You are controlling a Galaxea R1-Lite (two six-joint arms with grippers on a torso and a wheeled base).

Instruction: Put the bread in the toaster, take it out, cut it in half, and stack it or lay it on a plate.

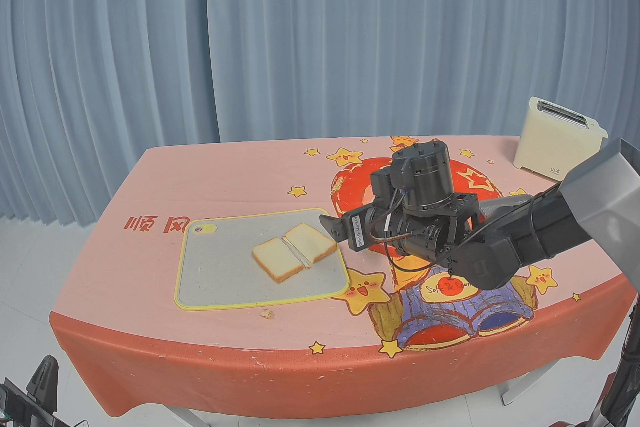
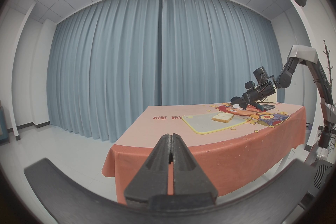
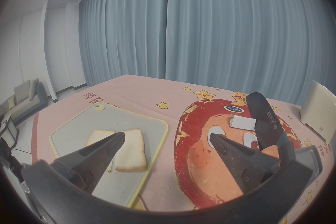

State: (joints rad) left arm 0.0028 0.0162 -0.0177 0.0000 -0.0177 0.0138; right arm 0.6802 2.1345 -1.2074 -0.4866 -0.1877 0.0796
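– Well, we're looking at the bread [image 1: 294, 250] lying in two halves, side by side along the cut, on the right part of the cutting board [image 1: 213, 268]. So the cut is done, we'd say.
– We judge the step in hand is the last: stacking or plating. Where's our right gripper [image 3: 167, 136]?
– It hangs at the board's right edge, above the tabletop [image 1: 220, 181], fingers spread wide and holding nothing, aimed at the halves.
– And the left gripper [image 2: 171, 137]?
– Low off the front-left corner, well apart from the work, fingers pressed together on nothing.
– So the next move calls for the right fingers to come in low over the board's rim, straddle the nearer half by its crust and lift it flat onto the other.
– Softly, we'd add; a crumb [image 1: 267, 313] lies on the tabletop by the board's front edge.
– Room to move?
– Plenty over the board to its left and front. The knife [image 3: 266, 121] lies on the tabletop to the board's right, and the toaster [image 1: 557, 138] stands at the far right corner, well apart. The board's front edge is near the tabletop's, so we'd not drag the halves that way.
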